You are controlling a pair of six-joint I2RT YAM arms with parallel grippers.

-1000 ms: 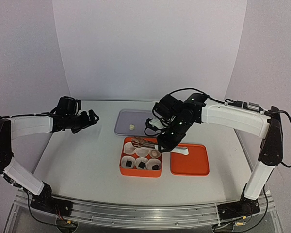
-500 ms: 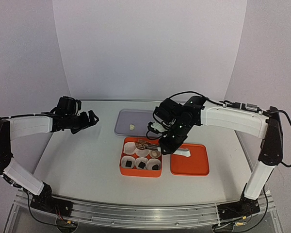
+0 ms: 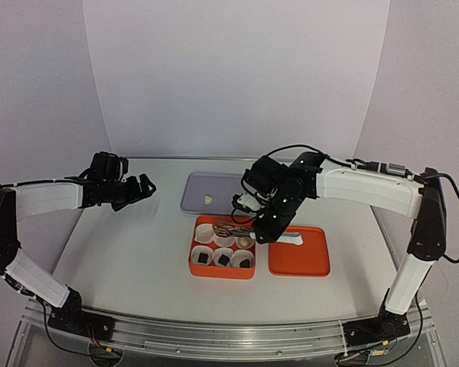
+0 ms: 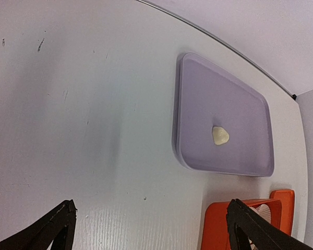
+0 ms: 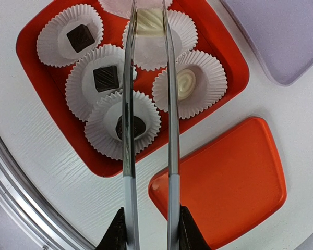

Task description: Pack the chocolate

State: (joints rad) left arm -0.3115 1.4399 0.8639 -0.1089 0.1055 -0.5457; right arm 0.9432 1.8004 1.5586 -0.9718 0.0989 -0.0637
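Note:
An orange box [image 5: 235, 67] holds white paper cups. Three cups hold dark chocolates [image 5: 106, 78] and one holds a cream swirl chocolate [image 5: 186, 83]. My right gripper [image 5: 148, 229] is shut on metal tongs [image 5: 129, 104]. The tong tips pinch a cream chocolate [image 5: 149, 22] just above a cup in the box's back row. In the top view this gripper [image 3: 264, 229] hangs at the box's right edge [image 3: 193, 267]. One more cream chocolate [image 4: 220, 135] lies on the purple tray [image 4: 198, 94]. My left gripper [image 4: 151, 224] is open and empty, above the table left of the tray.
The orange square lid [image 3: 300, 260] lies flat right of the box, with a small clear gap between them. The purple tray [image 3: 195, 200] lies just behind the box. My left gripper [image 3: 141, 187] hovers at the far left of the table.
My right gripper has shifted a little down and right with the tongs, bringing the cream chocolate over the box's back row. The left arm has not moved.

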